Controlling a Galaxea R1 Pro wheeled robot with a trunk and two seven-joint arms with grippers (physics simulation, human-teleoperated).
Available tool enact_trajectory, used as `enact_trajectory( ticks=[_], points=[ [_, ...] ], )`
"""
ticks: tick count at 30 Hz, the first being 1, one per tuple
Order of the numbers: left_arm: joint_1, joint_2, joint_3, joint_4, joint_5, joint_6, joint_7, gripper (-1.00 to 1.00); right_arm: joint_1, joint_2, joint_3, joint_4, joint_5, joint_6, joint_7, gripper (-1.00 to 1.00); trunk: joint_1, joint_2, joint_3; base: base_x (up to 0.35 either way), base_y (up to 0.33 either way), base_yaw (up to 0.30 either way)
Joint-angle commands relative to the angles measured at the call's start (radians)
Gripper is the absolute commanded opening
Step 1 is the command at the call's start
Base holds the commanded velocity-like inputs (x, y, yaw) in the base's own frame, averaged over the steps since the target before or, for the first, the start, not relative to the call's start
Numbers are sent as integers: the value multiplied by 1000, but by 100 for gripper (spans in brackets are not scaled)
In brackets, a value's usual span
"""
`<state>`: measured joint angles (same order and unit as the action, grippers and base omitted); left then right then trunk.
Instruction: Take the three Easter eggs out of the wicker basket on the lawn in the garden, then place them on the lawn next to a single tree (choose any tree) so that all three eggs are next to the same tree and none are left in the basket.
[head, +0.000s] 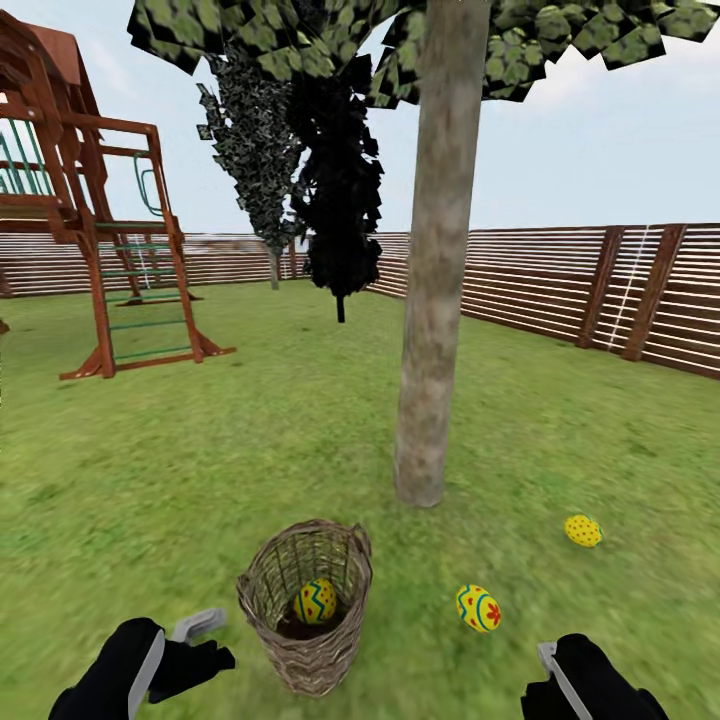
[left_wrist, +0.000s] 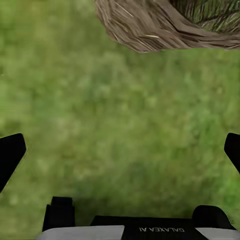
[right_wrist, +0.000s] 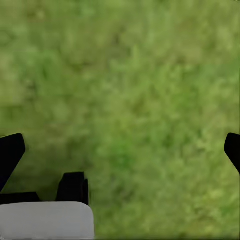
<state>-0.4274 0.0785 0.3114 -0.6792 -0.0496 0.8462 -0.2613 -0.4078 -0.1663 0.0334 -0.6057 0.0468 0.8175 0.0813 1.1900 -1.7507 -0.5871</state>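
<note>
The brown wicker basket stands on the lawn just in front of me, with one yellow Easter egg inside it. Two more eggs lie on the grass to the right of the tree trunk: one nearer me and one farther right. My left gripper hovers just left of the basket; in the left wrist view its fingers are spread wide over grass, the basket's side ahead. My right gripper is low at the right, open over bare grass.
A wooden playset stands at the back left. A slatted brown fence encloses the yard. A black tree and a dark columnar tree stand behind the trunk.
</note>
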Motion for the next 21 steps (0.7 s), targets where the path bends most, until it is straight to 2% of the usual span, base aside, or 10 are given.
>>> enact_trajectory(
  ticks=[1, 9, 21],
  points=[
    [-1, 0, 3, -1, -6, 4, -6, 100, 0, -1, 3, -2, 5, 5, 6, 100, -4, 7, 2, 0, 348, 0],
    [-1, 0, 3, -3, -6, 4, -6, 100, 0, -2, 3, -2, 5, 6, 6, 100, -35, 63, 28, 0, 348, -19],
    [-1, 0, 4, -5, -6, 4, -6, 100, -1, 0, 4, -2, 5, 5, 8, 100, -81, 147, 77, 0, 348, -239]
  ],
)
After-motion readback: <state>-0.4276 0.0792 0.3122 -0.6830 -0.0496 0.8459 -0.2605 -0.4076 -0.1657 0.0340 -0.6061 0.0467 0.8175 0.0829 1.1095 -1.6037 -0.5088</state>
